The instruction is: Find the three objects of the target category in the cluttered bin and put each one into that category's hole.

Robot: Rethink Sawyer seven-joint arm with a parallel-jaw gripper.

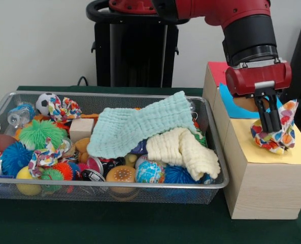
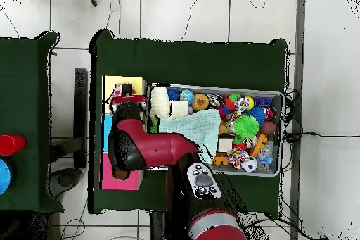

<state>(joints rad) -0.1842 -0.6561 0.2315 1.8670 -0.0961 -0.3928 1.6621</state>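
The end effector point(image 1: 270, 122) hung over the yellow-topped box point(image 1: 264, 178), fingers point(image 1: 273, 118) pinched narrow on a polka-dot bundle point(image 1: 275, 131). The bundle's underside touched or sat just above the yellow top; can't tell which. Behind it, a blue-topped box point(image 1: 229, 104) and a red-topped one point(image 1: 217, 71) stood in a row, all just right of the bin point(image 1: 109, 187) in the front view.

In the overhead view the red arm point(image 2: 151, 149) reached across to the box row point(image 2: 123, 86); the end effector was near the yellow end, w/ the grip itself too small to read there.

The bin sat on the green worktop point(image 1: 89, 223). Two more dotted bundles lay inside: one point(image 1: 64, 108) at the far-left corner beside a small football point(image 1: 46, 101), the other point(image 1: 44, 155) nearer the front left, btwn a green spiky ball point(image 1: 38, 133) and a blue one point(image 1: 13, 157). A mint cloth point(image 1: 140, 129) was draped across the middle, a cream cloth point(image 1: 183, 150) partly under it to the right. A wood block point(image 1: 81, 129), a burger toy point(image 1: 121, 174) and a globe ball point(image 1: 150, 172) showed among the clutter.
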